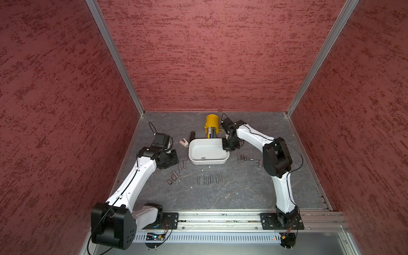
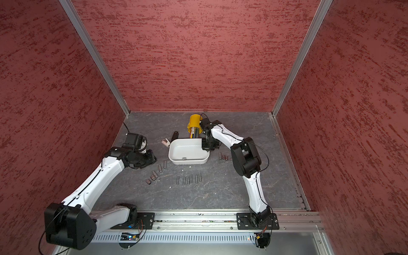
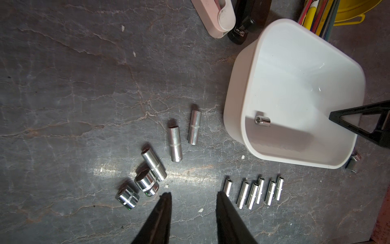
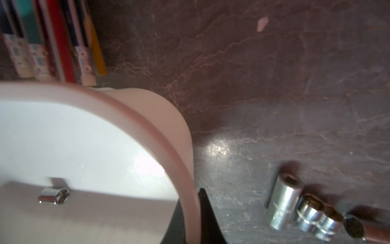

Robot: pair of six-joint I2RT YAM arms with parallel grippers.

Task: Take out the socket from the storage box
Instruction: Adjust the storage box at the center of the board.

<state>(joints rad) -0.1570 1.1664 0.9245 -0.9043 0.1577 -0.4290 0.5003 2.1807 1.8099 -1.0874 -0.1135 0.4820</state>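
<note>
The white storage box (image 1: 209,162) (image 2: 189,162) stands mid-table. One short chrome socket (image 1: 203,158) (image 2: 184,158) lies on its floor by the near wall, also seen in the left wrist view (image 3: 262,121) and right wrist view (image 4: 55,195). My right gripper (image 1: 227,149) (image 4: 193,198) is shut on the box's right rim (image 4: 147,126), one finger inside the wall and one outside. My left gripper (image 3: 193,195) (image 1: 170,157) hovers open over the table left of the box, nothing between its fingers.
Several loose sockets lie on the table: a row in front of the box (image 1: 209,179), a group at the left (image 1: 175,174), another at the right (image 1: 249,158). Behind the box are a yellow pen cup (image 1: 212,123), a black stapler (image 1: 192,135) and a pink item (image 1: 183,142).
</note>
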